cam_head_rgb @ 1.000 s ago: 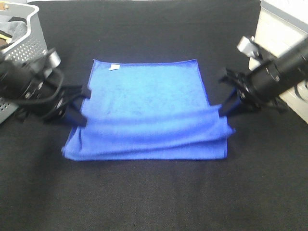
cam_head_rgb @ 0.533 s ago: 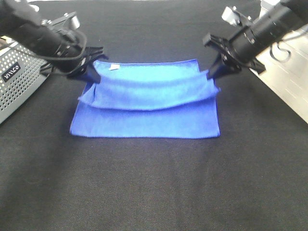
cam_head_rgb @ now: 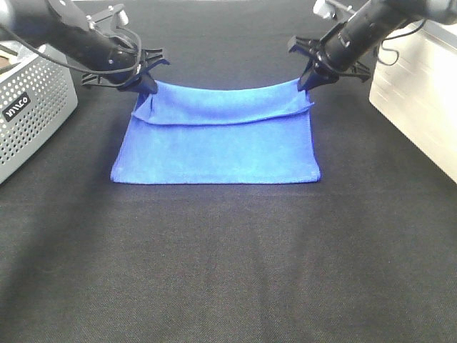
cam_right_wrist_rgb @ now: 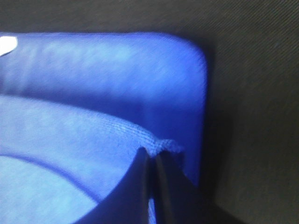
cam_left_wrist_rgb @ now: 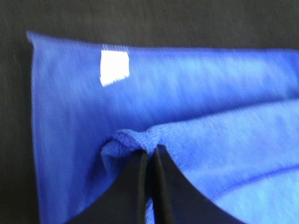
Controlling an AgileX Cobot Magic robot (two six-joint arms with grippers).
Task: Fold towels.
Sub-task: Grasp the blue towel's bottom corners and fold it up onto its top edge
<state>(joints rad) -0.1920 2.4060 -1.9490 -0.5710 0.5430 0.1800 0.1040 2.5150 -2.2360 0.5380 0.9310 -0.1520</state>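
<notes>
We look down on a black, cloth-covered table. Toward its far middle lies the royal-blue towel. Its near part lies flat, and an upper layer is doubled over it, with the far edge sagging between two held corners. The left end effector is pinched tight on the far left corner of that layer, and the right end effector is clamped on the far right corner. The left wrist view shows a white tag on the layer beneath. A grey perforated basket stands at the table's left edge and a white box at its right.
</notes>
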